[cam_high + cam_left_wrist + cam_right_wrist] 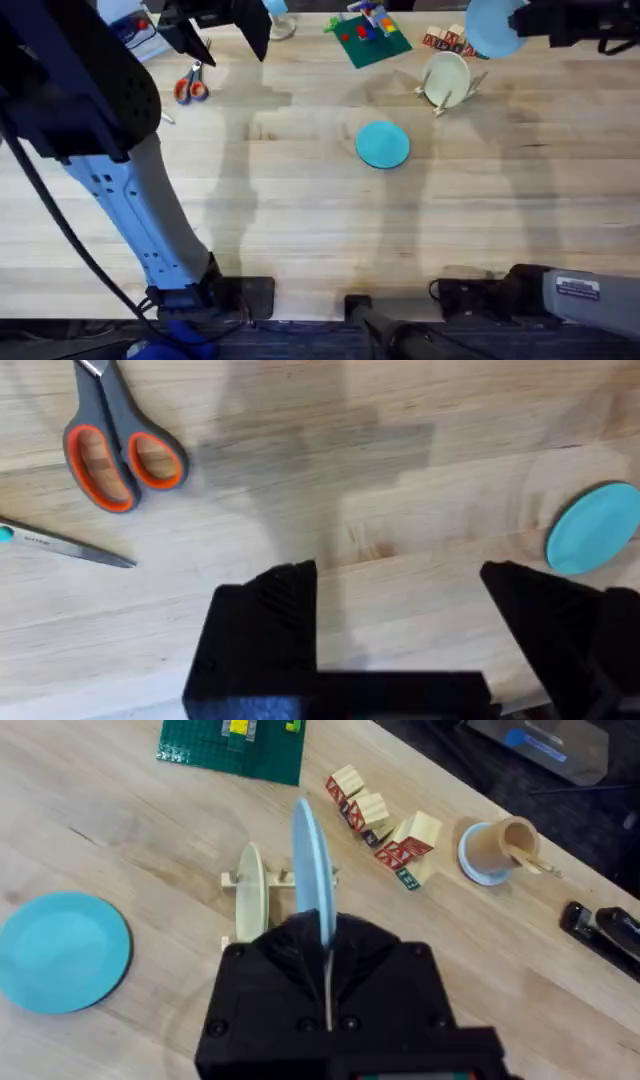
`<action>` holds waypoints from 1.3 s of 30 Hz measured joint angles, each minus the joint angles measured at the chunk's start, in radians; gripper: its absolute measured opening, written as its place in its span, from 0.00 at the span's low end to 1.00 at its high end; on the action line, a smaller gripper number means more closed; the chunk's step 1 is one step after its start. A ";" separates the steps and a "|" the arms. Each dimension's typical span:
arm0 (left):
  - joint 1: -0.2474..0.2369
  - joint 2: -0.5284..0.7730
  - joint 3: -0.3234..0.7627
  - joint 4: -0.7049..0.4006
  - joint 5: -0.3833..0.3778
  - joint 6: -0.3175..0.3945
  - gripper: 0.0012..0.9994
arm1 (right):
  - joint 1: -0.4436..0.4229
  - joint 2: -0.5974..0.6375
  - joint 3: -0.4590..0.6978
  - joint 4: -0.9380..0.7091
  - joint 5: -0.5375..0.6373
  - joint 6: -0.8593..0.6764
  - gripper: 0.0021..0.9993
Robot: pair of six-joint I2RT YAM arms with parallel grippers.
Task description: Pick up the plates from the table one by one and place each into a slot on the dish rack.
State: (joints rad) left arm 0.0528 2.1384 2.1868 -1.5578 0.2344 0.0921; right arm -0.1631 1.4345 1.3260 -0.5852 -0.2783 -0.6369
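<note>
Currently: right gripper (328,935) clamped on the edge of the pale blue plate (312,870), held upright on edge above the dish rack (262,905). Same plate (492,27) at the upper right of the overhead frame, raised off the table (300,220), just right of and above the rack (450,85). Cream plate (250,905) already standing in a slot of the rack, upright between the pegs. Teal plate (383,143) flat on the wood near the middle of the overhead frame, lower left of the rack and apart from it; also at the lower left of the right wrist frame (62,952) and the right edge of the left wrist frame (595,528). Left gripper (398,575) hovering over bare wood, fingers spread wide, holding nothing. Orange-handled scissors (115,450) at the upper left of the left wrist frame. Green base plate (368,40) with bricks and wooden blocks (385,825) beyond the rack, near the far edge.
</note>
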 joint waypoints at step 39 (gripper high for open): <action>0.000 0.000 0.000 -0.002 0.000 -0.003 0.99 | 0.000 0.000 0.000 -0.177 0.073 -0.006 0.03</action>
State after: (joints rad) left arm 0.0528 2.1382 2.1868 -1.5595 0.2344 0.0891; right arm -0.1631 1.4345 1.3258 -0.7624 -0.2054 -0.6426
